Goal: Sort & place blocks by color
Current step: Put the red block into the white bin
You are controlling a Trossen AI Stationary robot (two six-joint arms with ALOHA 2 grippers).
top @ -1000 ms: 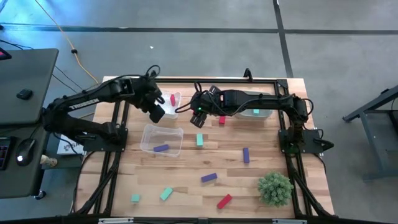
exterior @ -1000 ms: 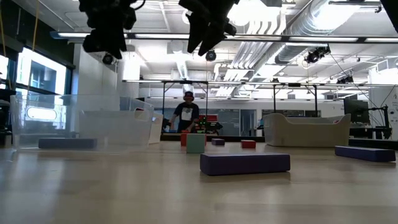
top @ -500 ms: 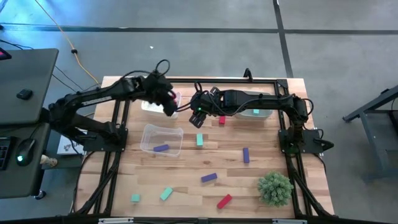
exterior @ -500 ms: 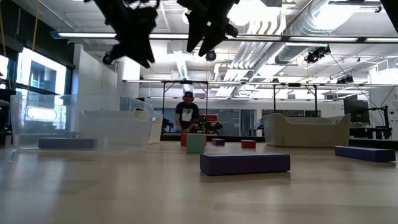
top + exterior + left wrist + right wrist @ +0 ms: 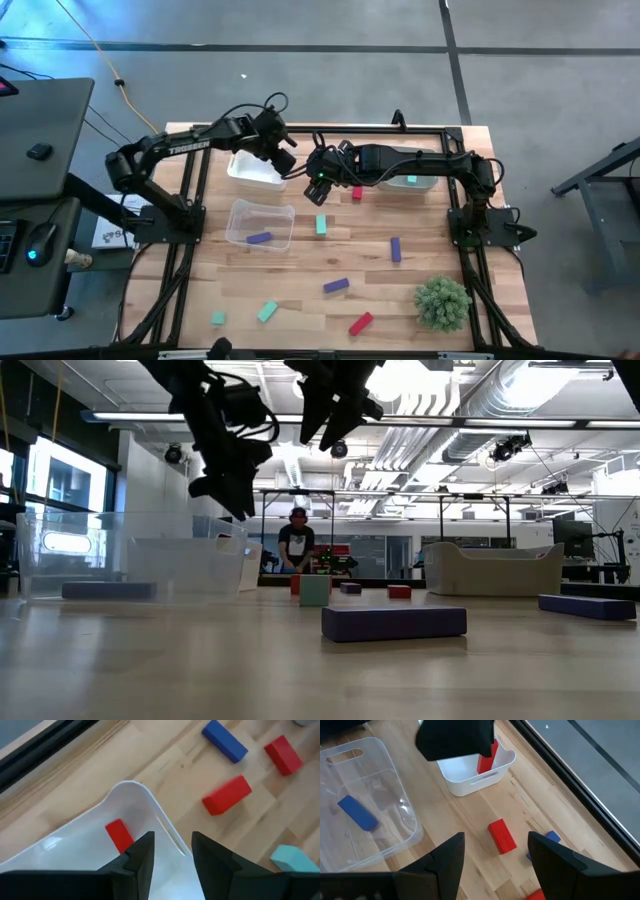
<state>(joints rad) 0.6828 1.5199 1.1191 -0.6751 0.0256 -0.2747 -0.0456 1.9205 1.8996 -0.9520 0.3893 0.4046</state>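
Note:
Red, purple and teal blocks lie about the wooden table. A white bin (image 5: 250, 170) at the far left holds a red block (image 5: 119, 834). My left gripper (image 5: 172, 847) hangs open over the bin's right end, its fingers either side of the rim (image 5: 167, 827) without touching it. My right gripper (image 5: 495, 851) is open above a loose red block (image 5: 501, 836), with a purple block (image 5: 551, 837) just beyond it. In the high view my left gripper (image 5: 286, 158) and right gripper (image 5: 318, 186) are close together.
A clear bin (image 5: 262, 222) holds a purple block (image 5: 259, 238). Another bin (image 5: 415, 182) with a teal block sits under my right arm. A bushy green plant (image 5: 442, 302) stands near right. Loose blocks: teal (image 5: 321, 225), purple (image 5: 336, 286), red (image 5: 360, 323).
My left gripper has swung toward the table's far edge and to the right, over the white bin's right end, and has come down and tipped further downward. Its finger gap looks the same. My right arm has kept still.

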